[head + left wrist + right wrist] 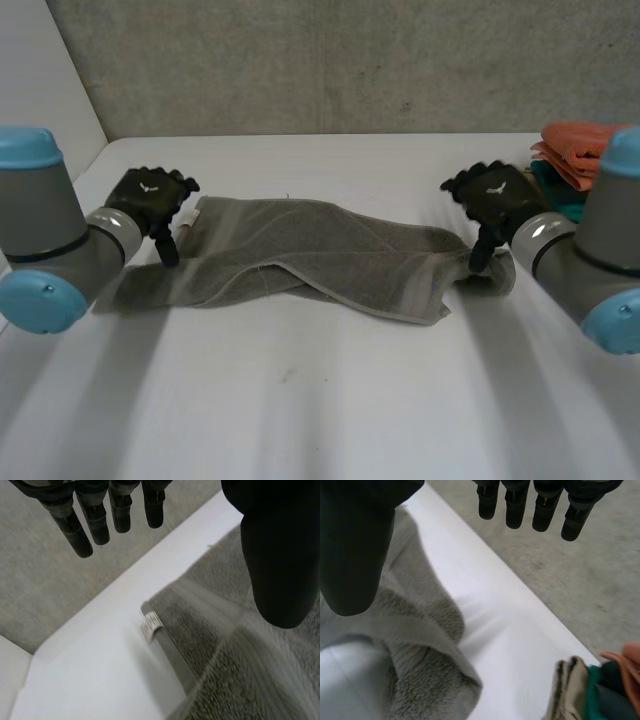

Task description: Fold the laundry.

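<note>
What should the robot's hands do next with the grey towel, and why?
Probably pinch the towel at both ends, so it can be pulled flat. It lies twisted, and the left hand and right hand are open, one at each end, gripping nothing.

The towel (310, 250) is plain grey, the table (320, 400) white, the left hand (150, 195) and right hand (497, 195) black, with an orange cloth (580, 148) and a teal cloth (563, 198) far right.

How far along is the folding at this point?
Done: a pile of folded cloths sits beside the right hand. In hand: the grey towel lies twisted, the left hand and right hand open at its ends. Left: straightening and folding it.
</note>
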